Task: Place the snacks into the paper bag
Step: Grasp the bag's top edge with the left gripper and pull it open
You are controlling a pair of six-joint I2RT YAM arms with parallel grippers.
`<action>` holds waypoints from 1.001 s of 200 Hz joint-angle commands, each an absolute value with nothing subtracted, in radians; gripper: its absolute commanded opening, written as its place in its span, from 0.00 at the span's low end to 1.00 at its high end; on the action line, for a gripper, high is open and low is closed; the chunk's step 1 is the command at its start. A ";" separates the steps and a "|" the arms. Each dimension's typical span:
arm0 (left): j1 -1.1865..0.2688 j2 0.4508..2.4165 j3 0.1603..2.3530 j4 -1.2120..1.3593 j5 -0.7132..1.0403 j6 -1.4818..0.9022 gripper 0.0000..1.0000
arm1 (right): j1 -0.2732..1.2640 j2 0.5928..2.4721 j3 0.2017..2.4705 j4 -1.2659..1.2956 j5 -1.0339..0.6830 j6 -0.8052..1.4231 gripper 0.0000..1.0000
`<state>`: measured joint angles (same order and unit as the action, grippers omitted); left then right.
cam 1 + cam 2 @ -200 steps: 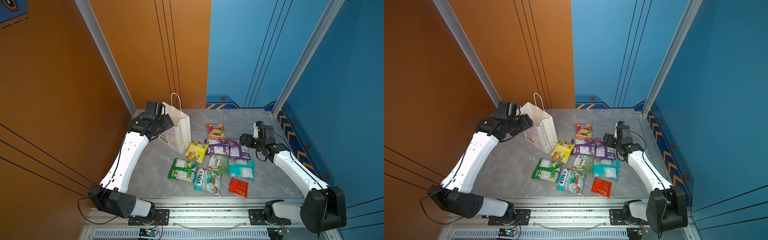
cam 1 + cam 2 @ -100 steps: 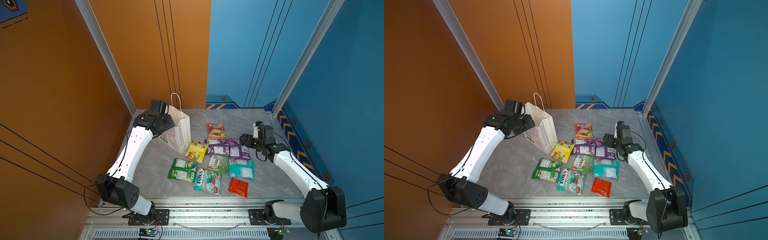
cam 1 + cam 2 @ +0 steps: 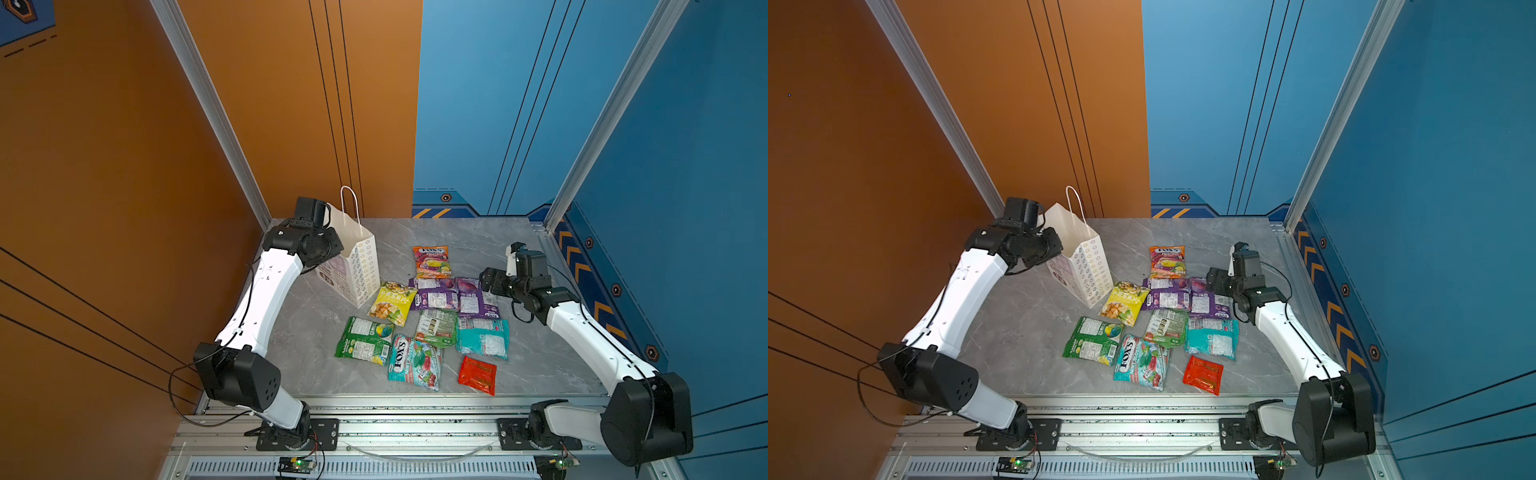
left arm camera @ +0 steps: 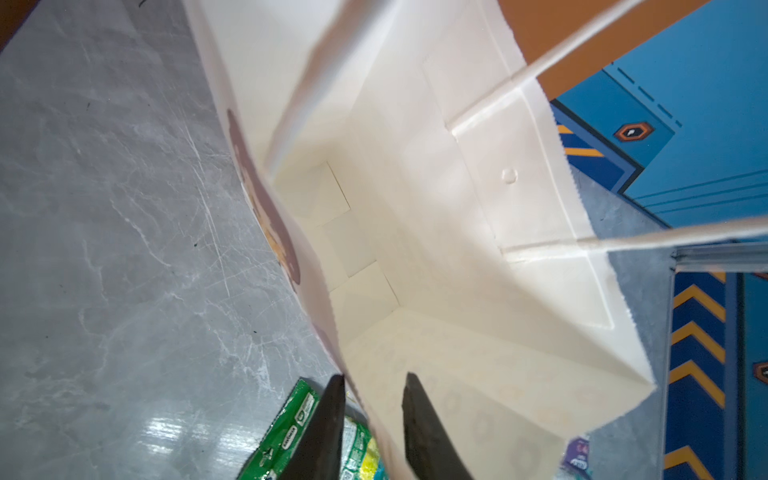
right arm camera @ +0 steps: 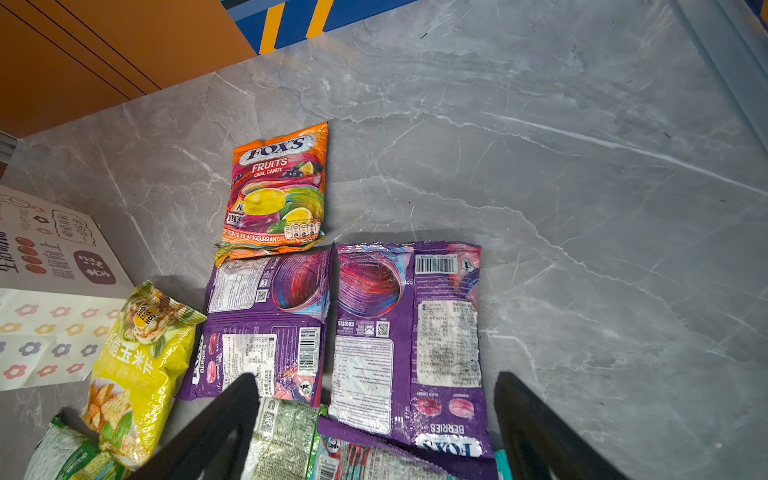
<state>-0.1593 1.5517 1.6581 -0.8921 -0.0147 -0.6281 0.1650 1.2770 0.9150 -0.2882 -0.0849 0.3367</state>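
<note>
The white paper bag (image 3: 360, 266) stands upright and open-mouthed near the table's (image 3: 536, 361) far left corner. The left gripper (image 4: 370, 415) is at the bag's rim: in the left wrist view its two dark fingers (image 4: 330, 424) sit one outside and one inside the bag's front wall, close to the paper, but whether they actually pinch it cannot be told. The bag's inside looks bare white.

The snacks lie loose on the table to the right of the bag, toward the middle. An orange FOX'S Fruits packet (image 5: 276, 191) is farthest back; two purple FOX'S Berries packets (image 5: 409, 328) lie side by side just in front of it; a yellow packet (image 3: 392, 302) touches the bag's near corner. Nearer the front edge are a green packet (image 3: 365, 340), a teal FOX'S packet (image 3: 413, 362), a plain teal packet (image 3: 483, 337) and a small red packet (image 3: 478, 375).

The right gripper (image 5: 376, 419) hovers over the purple packets with fingers spread wide, holding nothing.
</note>
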 commanded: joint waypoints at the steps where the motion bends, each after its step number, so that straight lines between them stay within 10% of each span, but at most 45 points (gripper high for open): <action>1: -0.132 1.543 1.696 -0.912 0.020 -0.608 0.15 | 0.170 1.282 0.911 -0.301 -0.105 0.332 0.90; 200: 0.133 1.339 1.629 -1.113 0.318 -0.246 0.01 | 0.177 1.144 0.842 -0.493 -0.213 0.531 0.84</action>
<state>0.1135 1.3602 1.6302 -1.0370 0.3080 -0.3386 0.1707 1.2224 0.8917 -0.3824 -0.2024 0.4759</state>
